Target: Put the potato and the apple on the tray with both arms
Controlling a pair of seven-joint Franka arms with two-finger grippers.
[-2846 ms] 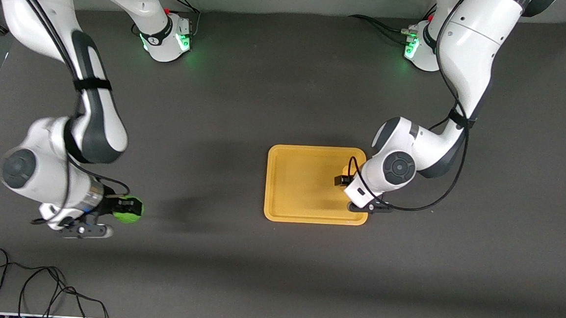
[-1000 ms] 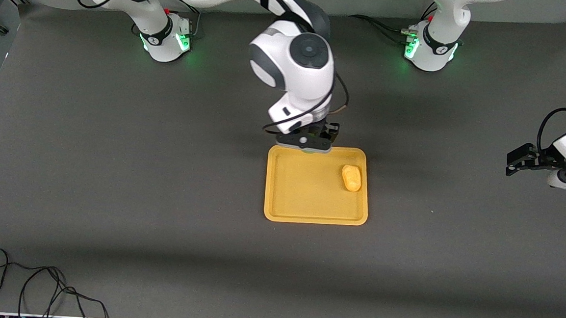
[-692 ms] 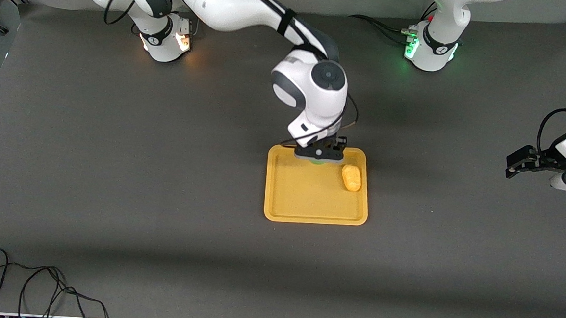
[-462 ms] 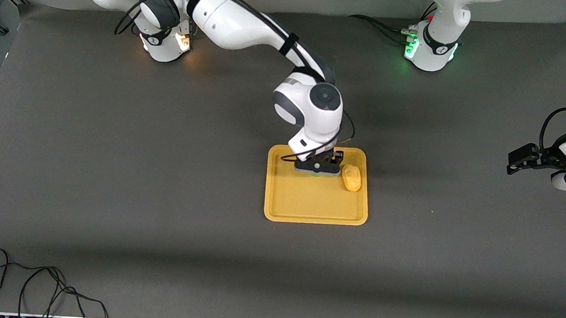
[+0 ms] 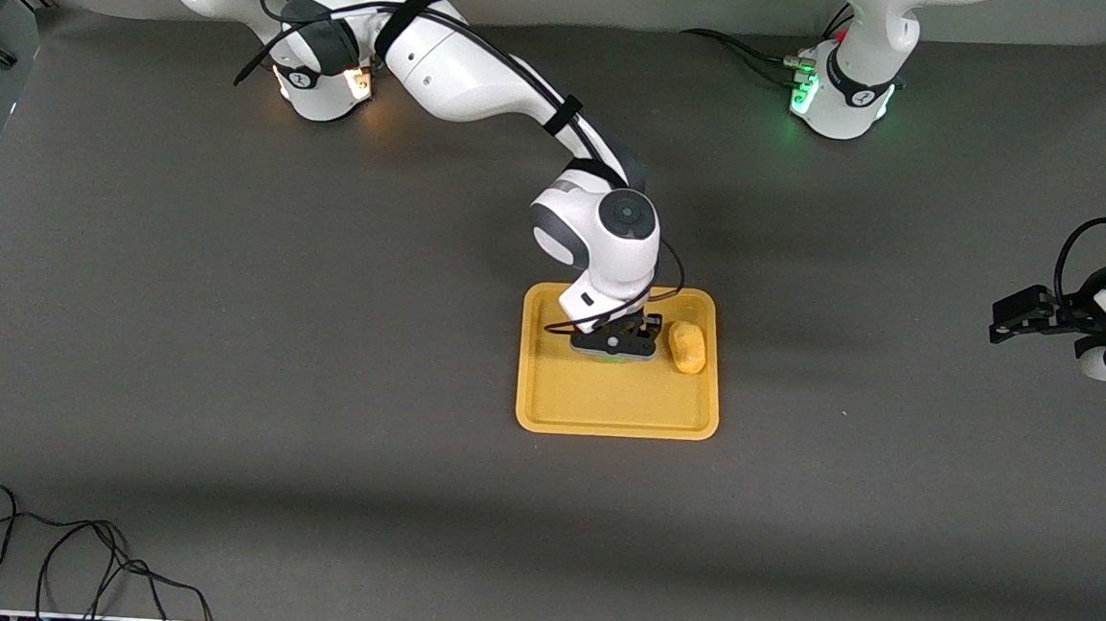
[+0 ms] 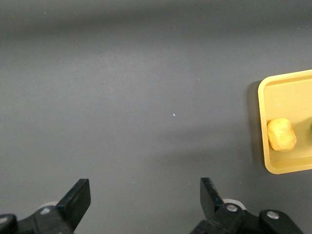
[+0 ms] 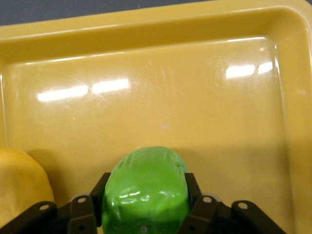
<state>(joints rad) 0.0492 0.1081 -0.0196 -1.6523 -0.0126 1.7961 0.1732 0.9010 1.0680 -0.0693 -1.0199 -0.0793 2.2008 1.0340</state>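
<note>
While one potato (image 5: pixel 687 347) rests, one apple (image 7: pixel 145 190) hangs.

A flat yellow-orange tray (image 5: pixel 604 410) with a low rim lies on the dark tabletop. A yellow-orange potato (image 5: pixel 688 347) rests in it toward the left arm's end. The bright green apple (image 7: pixel 145 191) is clamped between the right pincer's (image 5: pixel 614 345) fingers, low over the tray beside the potato.

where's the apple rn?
In the right gripper, shut on the apple low over the tray, beside the potato; the front view barely shows it under the wrist.
</note>
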